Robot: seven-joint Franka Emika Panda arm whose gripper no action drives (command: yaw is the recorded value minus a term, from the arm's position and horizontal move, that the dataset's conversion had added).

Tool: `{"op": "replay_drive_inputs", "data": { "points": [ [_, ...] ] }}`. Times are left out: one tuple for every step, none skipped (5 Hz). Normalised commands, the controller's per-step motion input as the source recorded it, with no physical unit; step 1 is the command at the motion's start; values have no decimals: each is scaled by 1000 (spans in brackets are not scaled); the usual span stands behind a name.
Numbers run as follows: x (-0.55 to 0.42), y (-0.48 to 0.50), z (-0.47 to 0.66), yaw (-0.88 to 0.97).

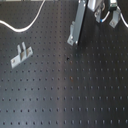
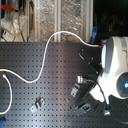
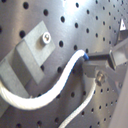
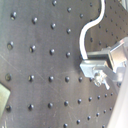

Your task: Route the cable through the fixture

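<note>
Cable [image 3: 60, 82] sits pinched in the gripper [image 3: 92, 59], so next it must go over to the fixture [image 1: 21, 54] and between its posts.

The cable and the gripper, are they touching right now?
Touching. In the first wrist view the cable runs right between the gripper fingers; the second wrist view shows it running into the closed fingers too.

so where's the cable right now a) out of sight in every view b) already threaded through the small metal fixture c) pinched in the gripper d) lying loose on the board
c: in the first wrist view the cable runs straight into the gripper, whose fingers close on it partway along, and the second wrist view shows the same; the fixture sits apart with nothing through it.
</note>
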Motion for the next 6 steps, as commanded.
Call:
{"op": "replay_drive_inputs", "data": {
  "points": [
    [278, -250, -311, 0],
    [275, -249, -655, 0],
    [434, -352, -714, 0],
    [350, -254, -861, 0],
    [-105, 296, -723, 77],
    [-350, 463, -891, 114]
  ]
}}
